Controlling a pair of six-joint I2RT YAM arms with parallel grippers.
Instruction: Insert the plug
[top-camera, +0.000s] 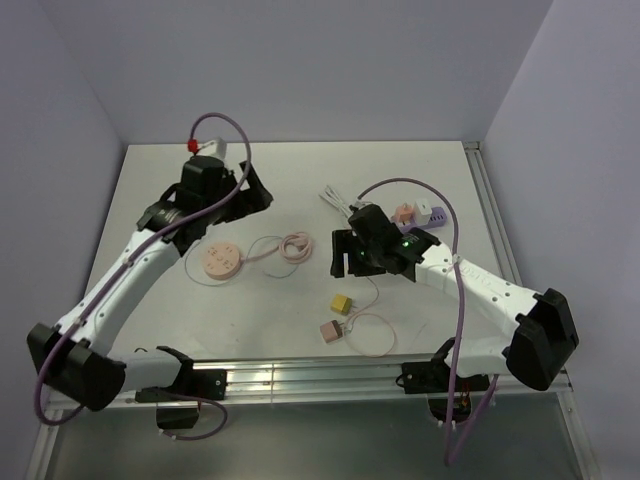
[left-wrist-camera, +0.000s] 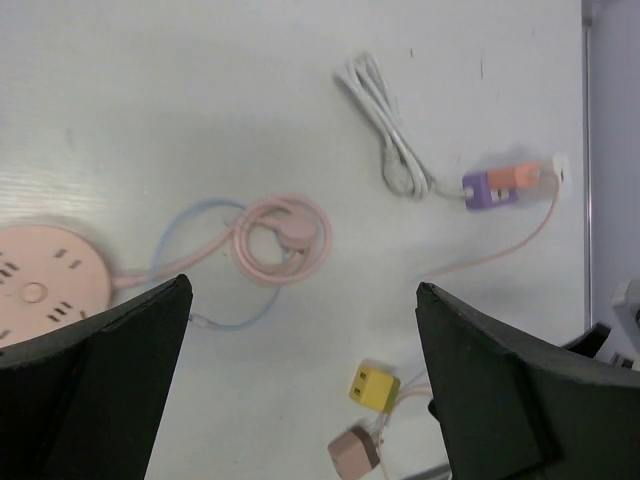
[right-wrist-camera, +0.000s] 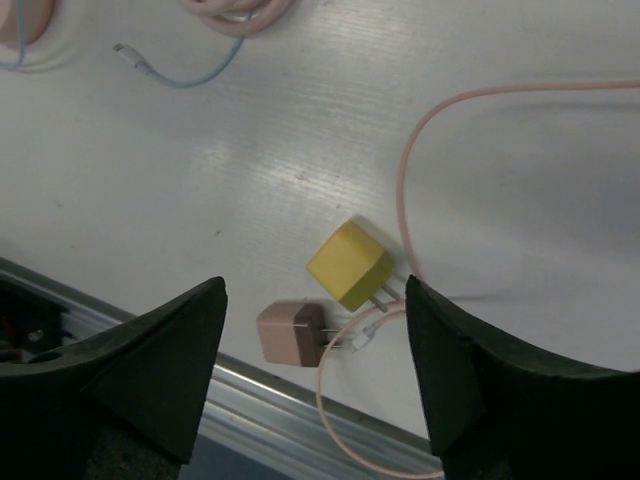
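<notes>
- A white table (top-camera: 300, 170) stands inside pale lavender walls, and both arms reach out over it.
- The yellow plug (right-wrist-camera: 350, 265) lies loose on the table near the front edge, with its metal prongs showing at its lower right side. It is not in any socket.
- A pink plug (right-wrist-camera: 292, 333) lies just beside it, nearer the rail, with a thin pink cable (right-wrist-camera: 405, 200) looping past the two.
- The right gripper (top-camera: 345, 258) hangs over this spot. Its fingers (right-wrist-camera: 510, 390) are spread wide and hold nothing.
- The left gripper (top-camera: 250, 190) is toward the back left. Its fingers (left-wrist-camera: 100, 380) are also wide apart and empty.
- A round pink socket hub (left-wrist-camera: 40, 285) sits at the left, with a coiled pink cord (left-wrist-camera: 280, 235) beside it.
- A purple power strip (left-wrist-camera: 490, 188) lies at the back right, next to a bundled white cable (left-wrist-camera: 385, 120).
</notes>
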